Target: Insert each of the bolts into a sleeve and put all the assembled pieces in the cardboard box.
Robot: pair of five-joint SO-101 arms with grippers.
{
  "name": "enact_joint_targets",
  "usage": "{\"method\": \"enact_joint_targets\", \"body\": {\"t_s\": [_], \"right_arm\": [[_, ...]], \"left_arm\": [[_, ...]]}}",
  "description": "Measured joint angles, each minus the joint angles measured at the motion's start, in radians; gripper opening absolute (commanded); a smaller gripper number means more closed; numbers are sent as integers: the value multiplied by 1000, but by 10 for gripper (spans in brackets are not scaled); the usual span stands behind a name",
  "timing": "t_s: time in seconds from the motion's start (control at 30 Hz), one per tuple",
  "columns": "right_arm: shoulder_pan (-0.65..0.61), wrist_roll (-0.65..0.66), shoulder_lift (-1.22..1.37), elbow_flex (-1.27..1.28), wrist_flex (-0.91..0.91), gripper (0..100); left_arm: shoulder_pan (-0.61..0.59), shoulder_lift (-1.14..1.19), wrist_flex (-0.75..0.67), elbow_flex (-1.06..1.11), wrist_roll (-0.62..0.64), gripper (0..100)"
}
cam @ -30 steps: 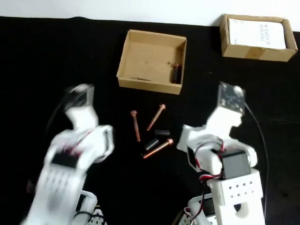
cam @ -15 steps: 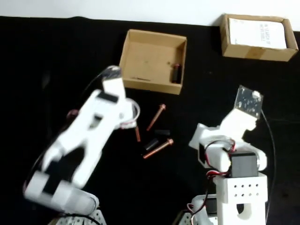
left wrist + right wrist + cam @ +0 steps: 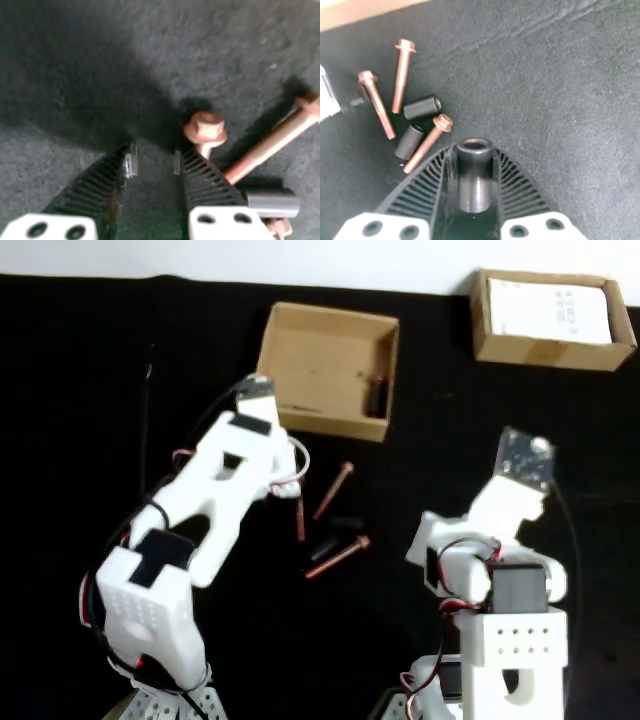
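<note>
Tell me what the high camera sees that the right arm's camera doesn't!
From up high: the cardboard box with a dark piece inside, a second box holding white paper, and both whole arms. From the right wrist: the right pincer shut on a black sleeve. In both: three copper bolts and two loose sleeves on the black table.

Soft, even overhead light. Black cloth (image 3: 80,390) around cardboard box (image 3: 325,370) reads very dark. Box interior evenly lit, faint shade at inner walls. White surface (image 3: 300,255) beyond box glares. Left wrist view: broad dark shadow on cloth.
</note>
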Motion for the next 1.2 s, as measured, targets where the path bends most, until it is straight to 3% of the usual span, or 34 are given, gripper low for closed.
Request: {"method": "enact_joint_targets", "body": {"t_s": [0.2, 0.33, 0.83, 0.9, 0.97, 1.2], "right_arm": [[0, 0, 0, 2, -31, 7], [0, 0, 0, 2, -32, 7], [3, 43, 0, 2, -32, 7], [3, 43, 0, 2, -32, 7], [3, 43, 0, 2, -32, 7], [3, 43, 0, 0, -32, 7]], "left_arm": [[17, 11, 229, -189, 2, 143], [44, 15, 269, -219, 2, 143], [48, 212, 109, -238, 0, 139], [48, 215, 101, -238, 0, 101], [51, 218, 101, -238, 0, 0], [55, 212, 109, -264, 5, 8]]}}
